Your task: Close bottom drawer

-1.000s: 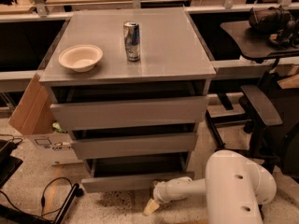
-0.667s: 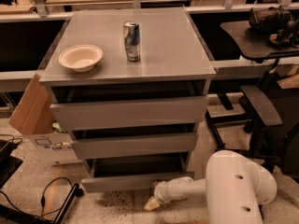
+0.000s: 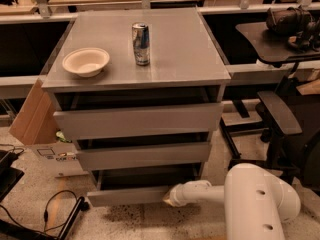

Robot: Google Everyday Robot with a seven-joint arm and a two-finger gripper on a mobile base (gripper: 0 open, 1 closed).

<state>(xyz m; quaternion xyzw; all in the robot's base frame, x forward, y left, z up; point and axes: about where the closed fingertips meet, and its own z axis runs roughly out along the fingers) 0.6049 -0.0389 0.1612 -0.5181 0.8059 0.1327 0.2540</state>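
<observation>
Sitting low near the floor, the gripper (image 3: 168, 198) is at the right end of the bottom drawer's (image 3: 125, 196) front panel, on the tip of the white arm (image 3: 210, 193). Whether it is open or closed cannot be determined. The bottom drawer stands pulled out, projecting further than the middle drawer (image 3: 142, 155) of the grey cabinet (image 3: 175, 54).

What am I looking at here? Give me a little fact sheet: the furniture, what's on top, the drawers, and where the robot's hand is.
furniture: grey cabinet with three drawers
on top: pale bowl at left; upright drink can to its right, apart
bottom drawer: pulled out, not yet closed
gripper: low, at that drawer's front panel, near its right end; contact unclear
arm: white, reaching in from the right
nearby: cardboard box left of the cabinet
</observation>
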